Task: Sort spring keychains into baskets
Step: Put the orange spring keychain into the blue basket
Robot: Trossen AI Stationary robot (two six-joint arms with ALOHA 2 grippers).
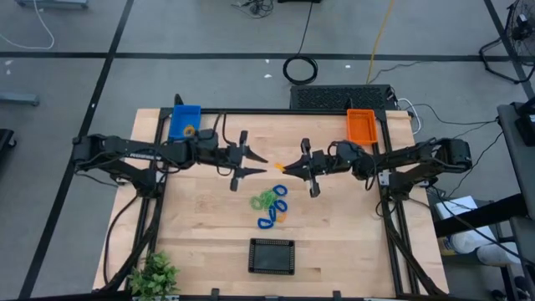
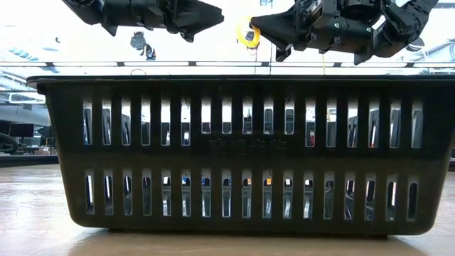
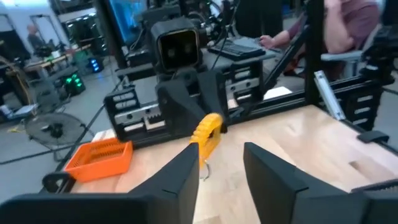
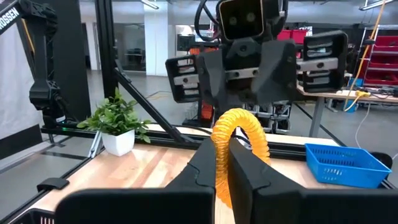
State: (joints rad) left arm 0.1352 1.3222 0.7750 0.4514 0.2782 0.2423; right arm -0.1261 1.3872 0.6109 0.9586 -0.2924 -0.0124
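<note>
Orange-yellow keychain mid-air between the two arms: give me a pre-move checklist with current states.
1. Right end effector shut on the orange-yellow keychain: ok.
2. Left end effector open, clear of the keychain: ok.
3. Orange basket unobstructed behind the right arm: ok.
4. Keychain lifted clear of the table: ok.
5. Remaining keychains still piled at table centre, unsorted: not ok.
6. Firmness of the grip: cannot tell.

Both arms reach toward mid-table, left gripper [image 1: 253,162] fingers parted, right gripper [image 1: 292,169] fingers pinched together, tips nearly meeting.
</note>
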